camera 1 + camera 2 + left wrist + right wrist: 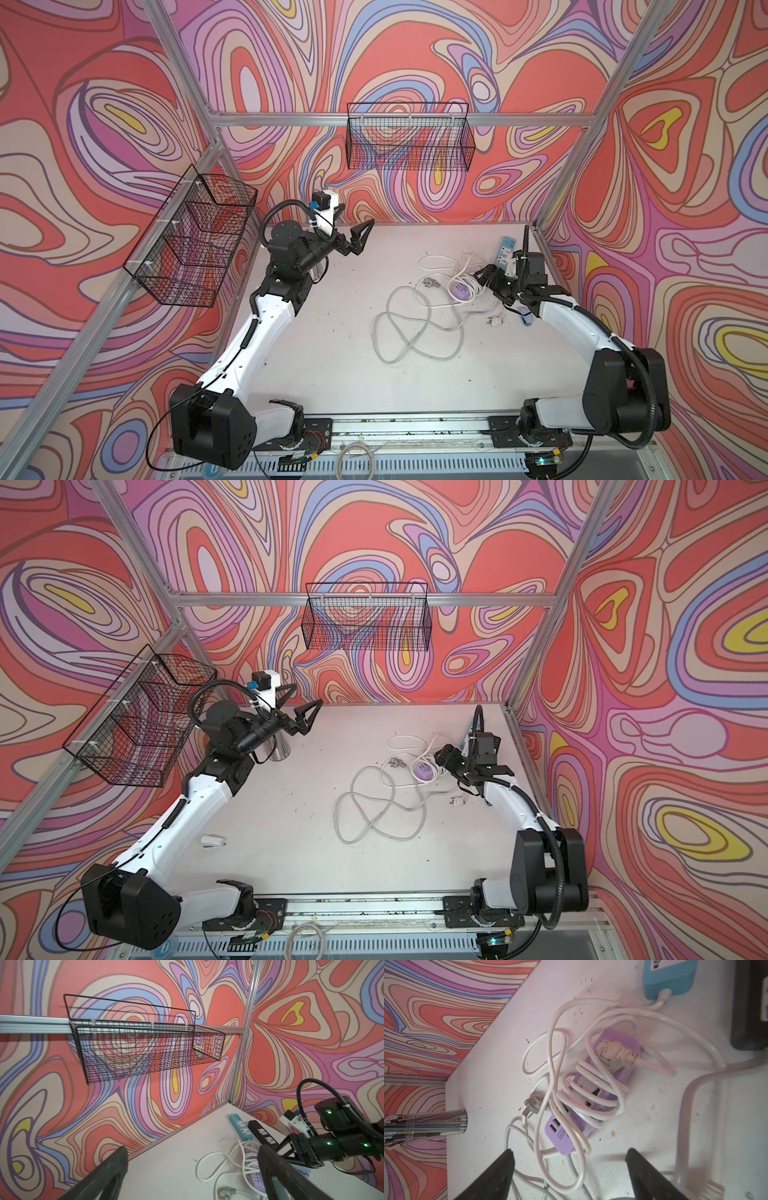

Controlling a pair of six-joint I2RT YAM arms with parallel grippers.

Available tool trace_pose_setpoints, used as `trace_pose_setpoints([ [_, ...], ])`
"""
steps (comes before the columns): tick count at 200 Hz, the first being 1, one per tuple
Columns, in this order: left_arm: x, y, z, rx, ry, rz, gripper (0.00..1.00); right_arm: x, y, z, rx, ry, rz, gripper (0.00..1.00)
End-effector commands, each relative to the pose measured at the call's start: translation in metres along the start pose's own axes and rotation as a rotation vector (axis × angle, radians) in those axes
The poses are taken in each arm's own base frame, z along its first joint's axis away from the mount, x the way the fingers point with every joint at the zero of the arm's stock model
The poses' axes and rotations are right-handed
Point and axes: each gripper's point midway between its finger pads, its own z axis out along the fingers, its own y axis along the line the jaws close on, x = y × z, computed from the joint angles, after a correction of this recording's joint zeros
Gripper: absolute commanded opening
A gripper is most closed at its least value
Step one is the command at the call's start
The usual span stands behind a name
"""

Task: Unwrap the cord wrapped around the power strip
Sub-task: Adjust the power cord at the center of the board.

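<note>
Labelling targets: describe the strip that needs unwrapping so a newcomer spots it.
At the white table's far right corner, three power strips lie by the right arm. Take the short purple strip, nearest the table's middle. Unlike the blue strip and black strip, it has white cord coiled around it.

The walls are showing big swirly rings in red, pink, purple, blue, cream and yellow. The table is looking white with tiny dark specks. The purple power strip is wearing a white cord. The blue power strip is lying by the black power strip. A plug is showing grey. The back basket and the side basket are showing black wire grids. The frame bar is gleaming silver. The left arm and right arm are wearing white and black. The left gripper and right gripper are showing black.
</note>
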Motion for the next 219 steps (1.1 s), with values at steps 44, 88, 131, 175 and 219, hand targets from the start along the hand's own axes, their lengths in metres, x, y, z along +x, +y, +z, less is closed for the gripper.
trace_pose_setpoints([
  [44, -0.011, -0.001, -0.002, -0.013, -0.012, 0.059, 1.0, 0.029, 0.023, 0.02, -0.138, 0.081, 0.054, 0.86],
  [88, -0.015, -0.001, -0.006, -0.026, -0.021, 0.081, 1.0, 0.064, 0.053, 0.047, -0.167, 0.163, 0.024, 0.87],
  [131, -0.019, -0.002, -0.01, -0.039, -0.03, 0.098, 1.0, 0.049, 0.088, 0.057, -0.215, 0.138, -0.034, 0.87],
  [175, -0.021, -0.002, -0.012, -0.045, -0.036, 0.106, 1.0, 0.038, 0.149, 0.106, -0.281, 0.133, -0.111, 0.87],
  [219, -0.02, -0.003, -0.011, -0.035, -0.035, 0.106, 1.0, 0.019, 0.175, 0.172, -0.271, 0.096, -0.174, 0.88],
])
